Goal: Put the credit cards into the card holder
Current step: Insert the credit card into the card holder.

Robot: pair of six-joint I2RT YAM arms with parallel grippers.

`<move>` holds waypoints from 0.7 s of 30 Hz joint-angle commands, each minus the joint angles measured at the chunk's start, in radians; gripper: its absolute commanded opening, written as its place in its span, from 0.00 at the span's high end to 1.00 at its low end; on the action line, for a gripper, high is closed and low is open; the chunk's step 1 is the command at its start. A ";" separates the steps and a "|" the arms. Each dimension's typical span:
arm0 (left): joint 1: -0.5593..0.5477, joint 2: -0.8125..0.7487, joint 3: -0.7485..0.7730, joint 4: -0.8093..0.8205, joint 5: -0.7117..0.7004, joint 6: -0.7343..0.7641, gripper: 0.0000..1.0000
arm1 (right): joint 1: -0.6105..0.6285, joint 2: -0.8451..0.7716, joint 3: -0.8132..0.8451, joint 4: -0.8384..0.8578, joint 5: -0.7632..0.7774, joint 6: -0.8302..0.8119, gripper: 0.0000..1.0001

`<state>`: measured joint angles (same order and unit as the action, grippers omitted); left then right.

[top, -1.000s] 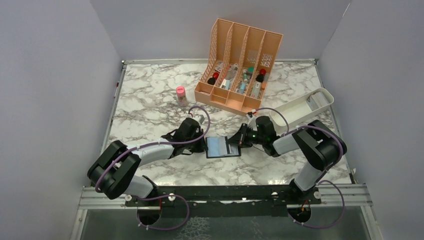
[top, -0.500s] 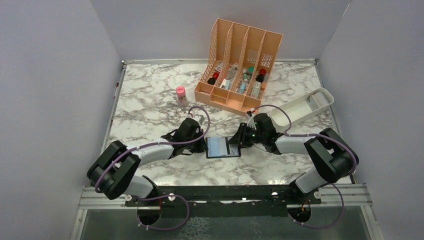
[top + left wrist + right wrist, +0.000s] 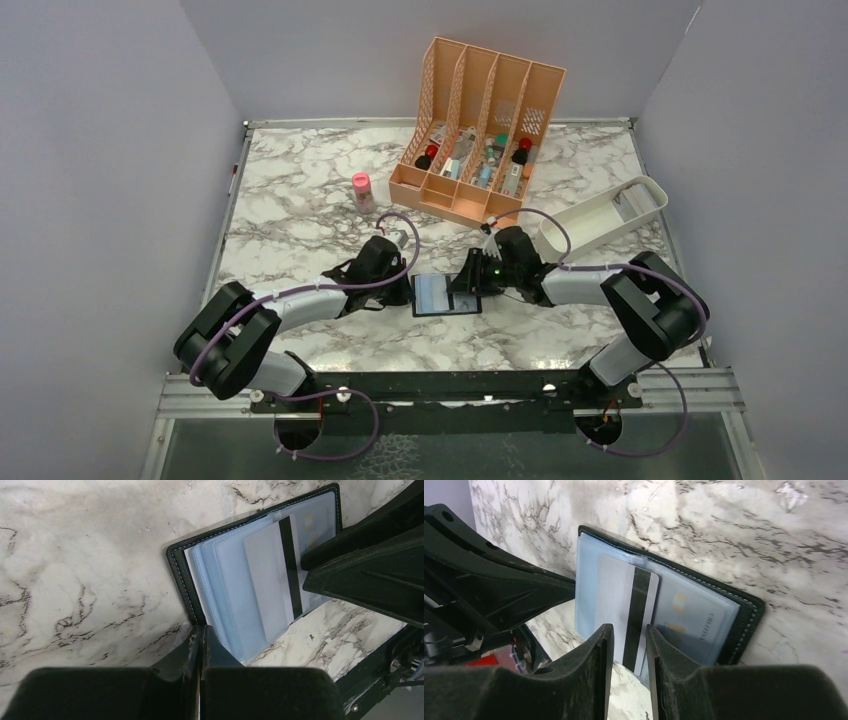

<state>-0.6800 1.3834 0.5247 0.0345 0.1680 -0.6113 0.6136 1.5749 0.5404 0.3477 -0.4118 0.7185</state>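
Note:
The card holder lies open on the marble table, bluish sleeves up. It also shows in the left wrist view and the right wrist view. A greyish credit card with a black stripe lies partly inside a sleeve, also in the left wrist view. Another card sits under clear plastic. My right gripper is slightly open, its fingers straddling the striped card's outer edge. My left gripper is shut, its tips at the holder's left edge. Both also show from above, the left gripper and the right gripper.
An orange slotted organiser with small items stands at the back. A white oblong tray lies at the right, with greyish flat things in its far end. A pink bottle stands left of the organiser.
My right gripper has moved slightly left over the open holder and turned a little. The left arm and the holder have stayed put.

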 commanded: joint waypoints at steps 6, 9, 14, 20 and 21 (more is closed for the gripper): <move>-0.003 -0.007 -0.019 -0.035 0.018 -0.008 0.98 | 0.049 0.068 0.012 0.038 -0.023 0.040 0.64; -0.004 -0.009 -0.017 -0.035 0.019 -0.010 0.98 | 0.055 0.076 0.015 0.058 -0.031 0.045 0.64; -0.006 -0.008 -0.011 -0.035 0.021 -0.012 0.97 | 0.058 0.066 0.010 0.081 -0.043 0.047 0.65; -0.007 -0.002 0.003 -0.035 0.030 -0.018 0.97 | 0.058 0.088 0.003 0.125 -0.086 0.053 0.73; -0.008 -0.003 0.006 -0.036 0.032 -0.018 0.97 | 0.058 0.095 0.001 0.133 -0.091 0.058 0.74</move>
<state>-0.6804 1.3834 0.5251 0.0330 0.1684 -0.6228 0.6613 1.6321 0.5526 0.4301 -0.4480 0.7628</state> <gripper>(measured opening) 0.027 0.274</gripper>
